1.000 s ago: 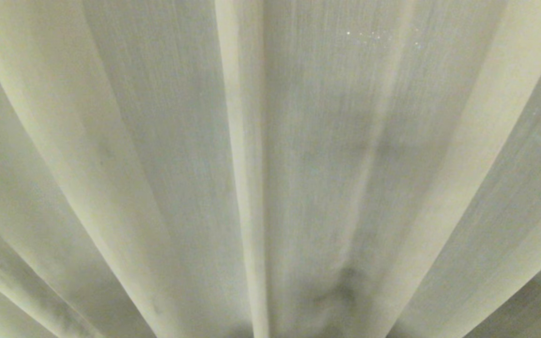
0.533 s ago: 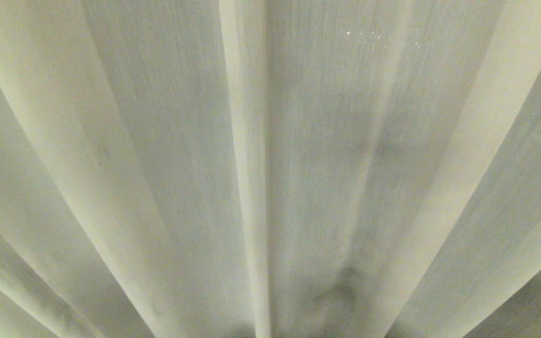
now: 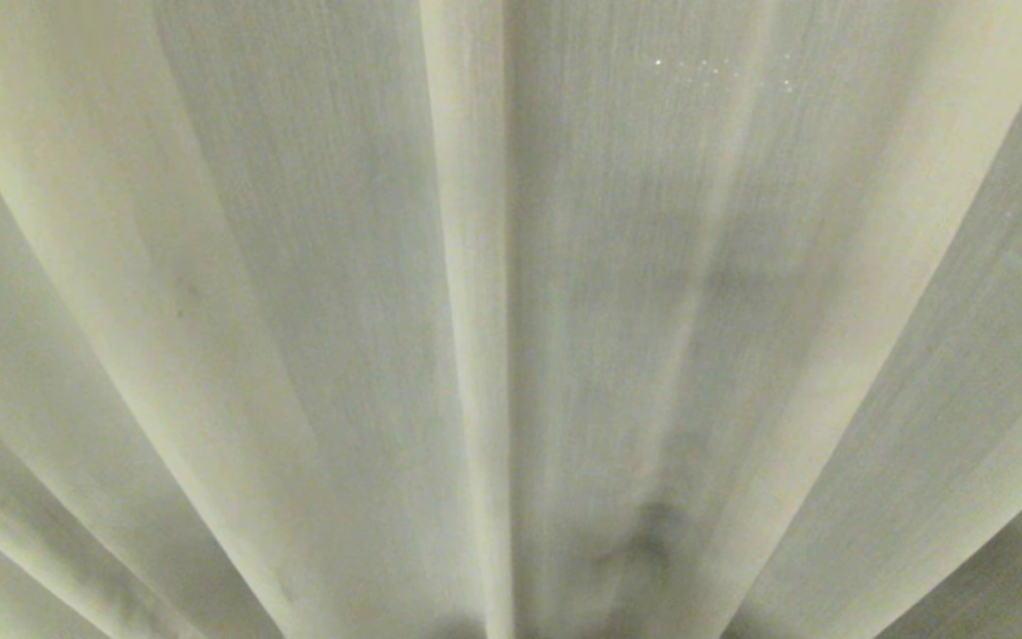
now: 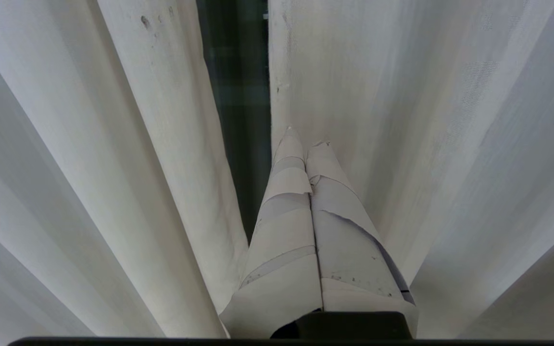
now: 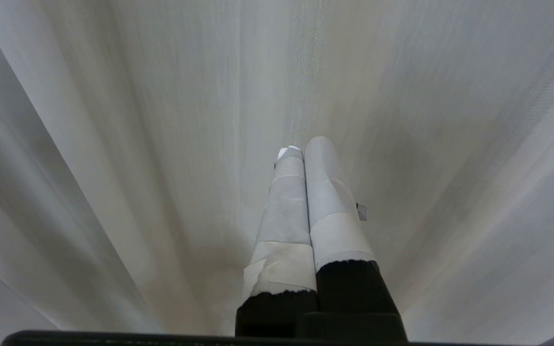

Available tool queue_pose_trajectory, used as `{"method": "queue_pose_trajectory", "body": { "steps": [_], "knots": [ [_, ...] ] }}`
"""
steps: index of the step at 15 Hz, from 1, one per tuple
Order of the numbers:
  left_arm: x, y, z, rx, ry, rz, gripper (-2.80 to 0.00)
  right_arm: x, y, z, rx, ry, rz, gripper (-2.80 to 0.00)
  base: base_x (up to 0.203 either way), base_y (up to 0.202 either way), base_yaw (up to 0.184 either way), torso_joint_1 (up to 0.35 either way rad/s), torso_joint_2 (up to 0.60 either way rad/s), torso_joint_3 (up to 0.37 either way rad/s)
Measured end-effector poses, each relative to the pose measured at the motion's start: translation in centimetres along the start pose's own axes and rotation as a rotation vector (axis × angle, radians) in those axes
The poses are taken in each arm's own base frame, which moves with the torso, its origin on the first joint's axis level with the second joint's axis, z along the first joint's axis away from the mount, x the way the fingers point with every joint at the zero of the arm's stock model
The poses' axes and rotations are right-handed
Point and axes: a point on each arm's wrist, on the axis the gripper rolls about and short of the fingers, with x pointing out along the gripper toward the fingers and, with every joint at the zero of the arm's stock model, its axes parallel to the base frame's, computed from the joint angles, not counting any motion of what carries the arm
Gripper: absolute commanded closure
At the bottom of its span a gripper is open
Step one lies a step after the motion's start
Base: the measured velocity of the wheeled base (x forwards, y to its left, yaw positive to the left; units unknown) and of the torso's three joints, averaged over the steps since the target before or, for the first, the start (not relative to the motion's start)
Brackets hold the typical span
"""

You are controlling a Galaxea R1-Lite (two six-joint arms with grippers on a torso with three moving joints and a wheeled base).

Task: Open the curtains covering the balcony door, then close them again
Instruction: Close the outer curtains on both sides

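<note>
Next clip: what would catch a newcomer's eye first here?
Cream pleated curtains fill the whole head view. In the left wrist view a narrow dark gap shows the balcony door between the two panels, with the left gripper, its taped fingers pressed together, right beside that slit. The right gripper, also shut, faces unbroken fabric.

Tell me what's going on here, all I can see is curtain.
The robot faces the cream, pleated woven curtains, which fill its head view. Both hands are shut and hold nothing. The left hand points at a narrow gap between the two panels, where the dark glass balcony door shows through. The right hand points at unbroken fabric. The curtains are barely parted.
</note>
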Motion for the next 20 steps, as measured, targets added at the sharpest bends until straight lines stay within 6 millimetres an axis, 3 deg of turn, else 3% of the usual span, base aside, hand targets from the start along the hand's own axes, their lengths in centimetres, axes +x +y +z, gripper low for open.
{"method": "queue_pose_trajectory", "body": {
  "steps": [15, 20],
  "knots": [
    [0.0, 0.0, 0.0, -0.007, -0.002, -0.002, 0.00, 0.0, 0.0, 0.0, 0.000, 0.000, 0.000, 0.00, 0.000, 0.000, 0.000, 0.000, 0.00, 0.000],
    [-0.5, -0.1, 1.8, -0.004, -0.087, -0.055, 0.00, 0.0, 0.0, 0.0, 0.000, 0.000, 0.000, 0.00, 0.000, 0.000, 0.000, 0.000, 0.00, 0.000]
  ]
}}
